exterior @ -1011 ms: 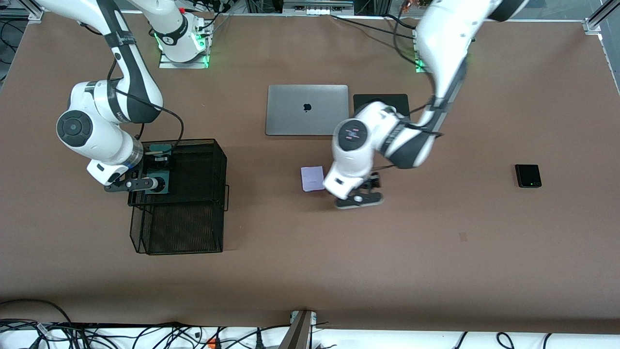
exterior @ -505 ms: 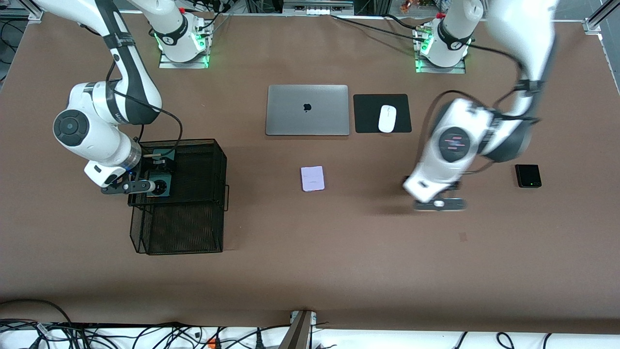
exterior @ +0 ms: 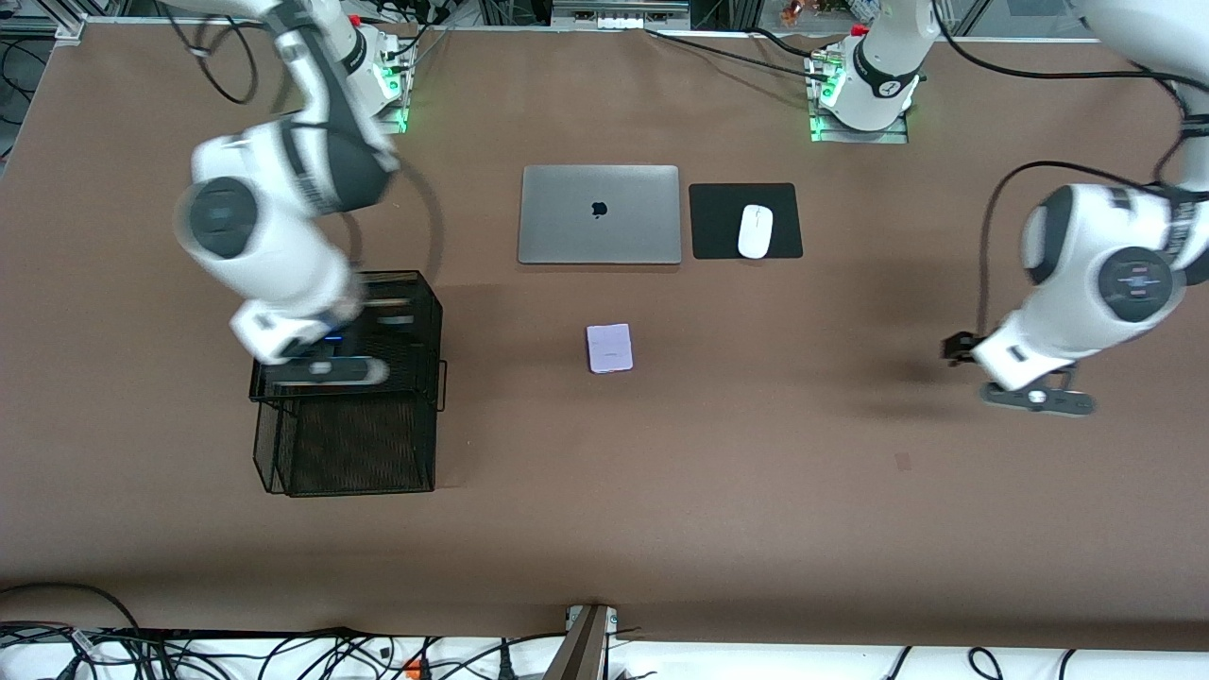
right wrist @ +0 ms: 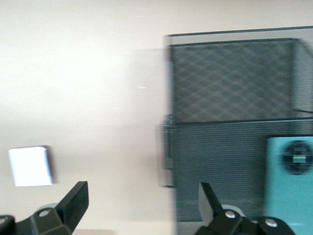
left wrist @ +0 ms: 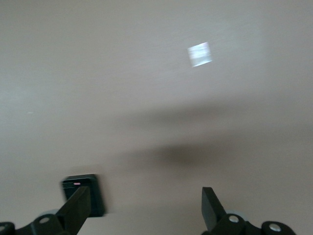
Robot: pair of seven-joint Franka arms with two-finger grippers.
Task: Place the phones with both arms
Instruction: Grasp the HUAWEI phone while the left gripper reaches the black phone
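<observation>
Phones lie apart; the long dark green slab phone (right wrist: 289, 181) rests inside the black wire-mesh basket (exterior: 378, 453) under the released right gripper (right wrist: 142, 208); the small lilac-white phone (exterior: 609, 348) sits mid-table; the small black phone (left wrist: 83, 195) lies below the spread left gripper (left wrist: 145, 208).

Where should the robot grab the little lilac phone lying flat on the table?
Probably by its two long edges, coming straight down from above. The small pale lilac-white rectangular phone lies flat on the brown table, so only its thin sides offer a hold, and the narrower width would likely fit between open fingers more easily. Nothing sits close beside it, so there is room on both edges.
</observation>
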